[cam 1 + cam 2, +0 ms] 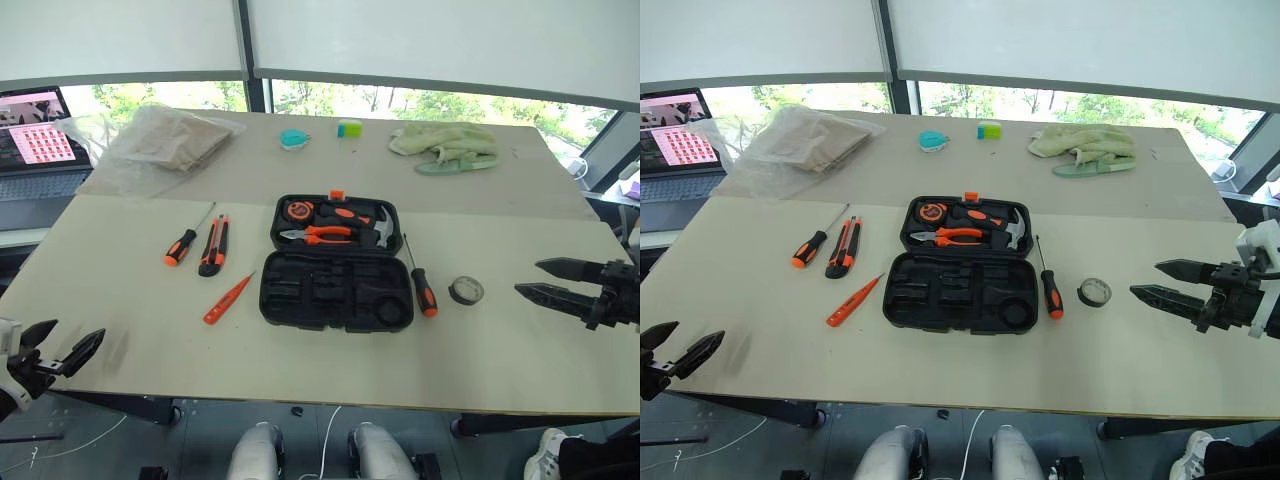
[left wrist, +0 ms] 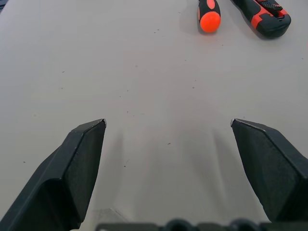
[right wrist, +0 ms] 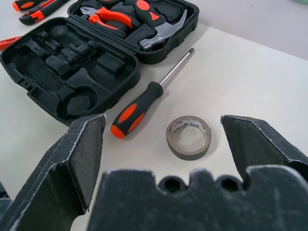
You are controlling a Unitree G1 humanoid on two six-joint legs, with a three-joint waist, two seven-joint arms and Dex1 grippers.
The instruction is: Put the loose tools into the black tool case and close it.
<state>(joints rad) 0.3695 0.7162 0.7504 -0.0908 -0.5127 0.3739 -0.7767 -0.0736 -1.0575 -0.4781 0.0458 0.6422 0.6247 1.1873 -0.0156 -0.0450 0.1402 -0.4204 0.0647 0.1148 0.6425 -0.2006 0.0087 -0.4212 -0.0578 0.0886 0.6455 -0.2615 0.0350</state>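
The black plastic clamshell tool case (image 1: 336,263) lies open in the middle of the pale beige worktop (image 1: 300,370), its far half holding orange-handled pliers (image 1: 318,235), a hammer (image 1: 372,228) and a tape measure (image 1: 298,210), its near half showing empty moulded slots. To its left lie a short orange-and-black screwdriver (image 1: 182,243), a black-and-orange utility knife (image 1: 214,246) just beside it, and a slim all-orange tester screwdriver (image 1: 228,299) nearer the case. Just beside the case's right edge lies a longer orange-and-black screwdriver (image 1: 420,280), and right of that a black tape roll (image 1: 466,290), lying flat. The left tool (image 1: 64,347) hovers released, fingers spread, over bare worktop near the front left edge. The right tool (image 1: 1168,280) also hangs released and empty, right of the tape roll and apart from it.
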